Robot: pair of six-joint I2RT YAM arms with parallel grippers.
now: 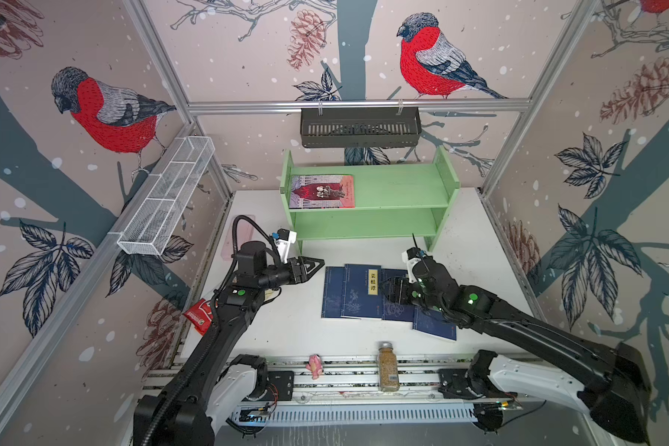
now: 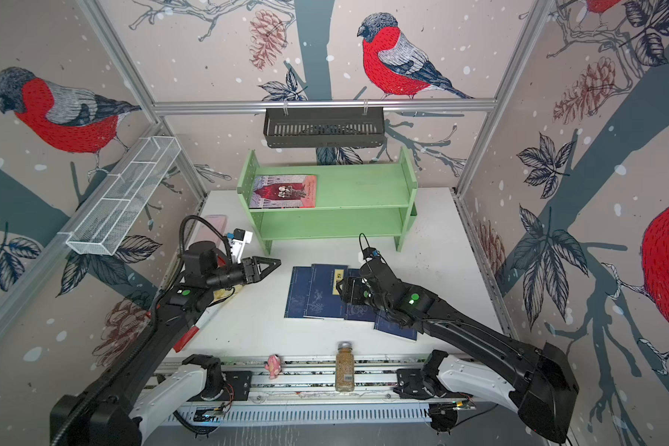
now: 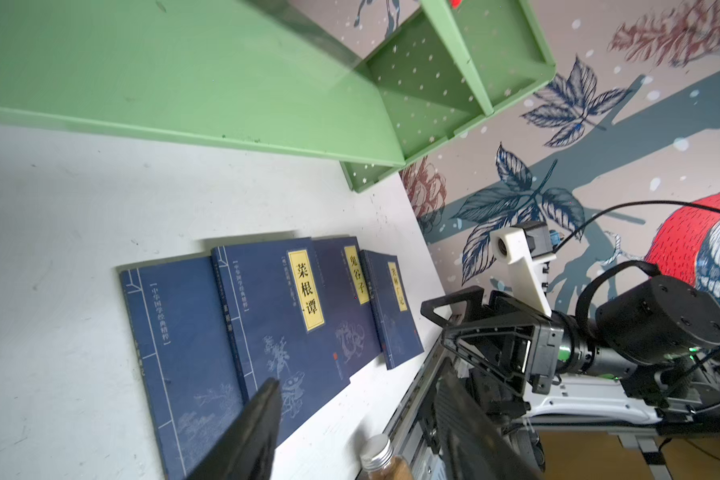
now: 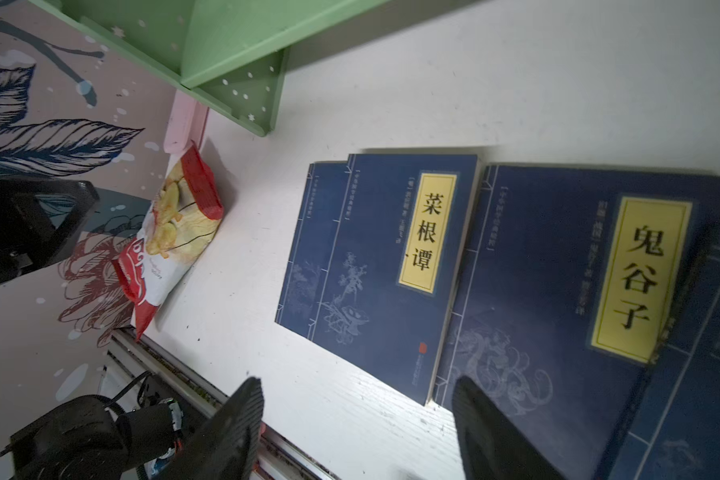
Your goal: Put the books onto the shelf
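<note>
- The right gripper (image 1: 387,295) hovers low over the spread of navy paperbacks (image 1: 354,295) in the middle of the frame in both top views. Its fingers are released and empty. Its wrist view shows them parted near the seam between the 菜根谭 volume (image 4: 391,249) and the 鬼谷子 volume (image 4: 558,291).
- The left gripper (image 1: 316,267) hangs left of centre, just beside the spread and clear of it, fingers likewise parted with nothing between them.
- The step in hand looks to be lifting the next navy book. The 菜根谭 volume lies on top of its left neighbour, so it seems the one to take first.
- The books are thin and lie flat on the white table (image 1: 286,336), so a straight pinch from above will likely find no edge. Better to work one finger under the free page edge while the left gripper steadies the neighbours, so the spread does not slide.
- Carry it level to the bare stretch of the upper tier of the green two-tier shelf (image 1: 402,189), upper middle of the frame — right of the pink-red paperback (image 1: 321,192) lying flat at that tier's left end.
- The navy covers are matt, with pale line drawings, thin ruled borders and yellow title labels. The four overlap like a fan, the lower-right one tilted.
</note>
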